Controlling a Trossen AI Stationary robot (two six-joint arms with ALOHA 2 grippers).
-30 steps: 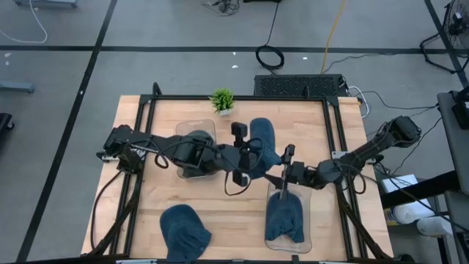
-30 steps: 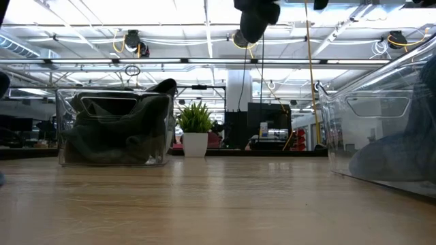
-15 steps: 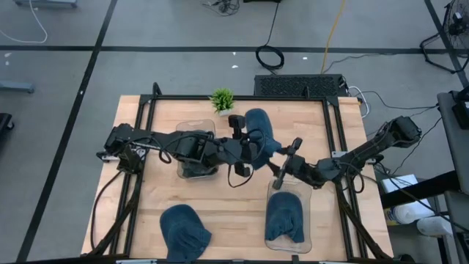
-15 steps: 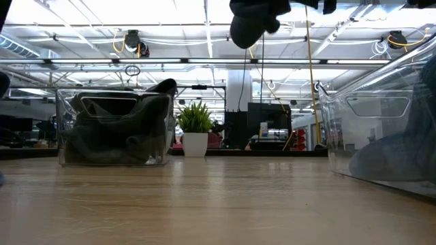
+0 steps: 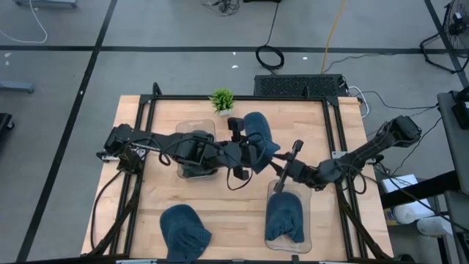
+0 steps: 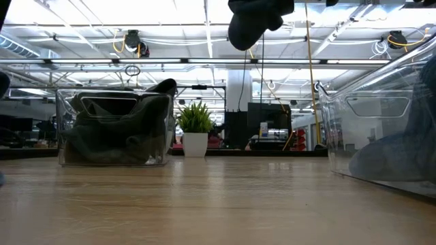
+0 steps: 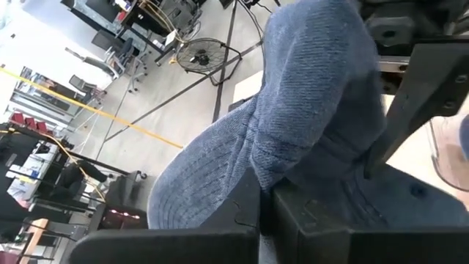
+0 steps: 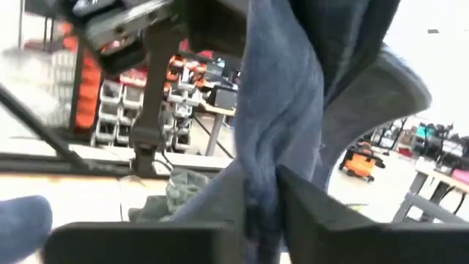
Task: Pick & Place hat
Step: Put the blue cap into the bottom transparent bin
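Hanging above the table, the hat [image 5: 258,136] shows both arms' jaws clamping it only in wrist views.

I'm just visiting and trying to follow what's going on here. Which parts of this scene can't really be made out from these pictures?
- High view: the left gripper tips, hidden under the held hat.
- Low view: that hat is cut off by the top edge, both grippers out of frame.
- Low view: contents of the left bin, a dark heap behind clear plastic.
- Right wrist view: the right gripper fingers pinch cloth; the fingers are blurred.

Potted plant [image 5: 222,100] at table's [image 5: 146,198] edge
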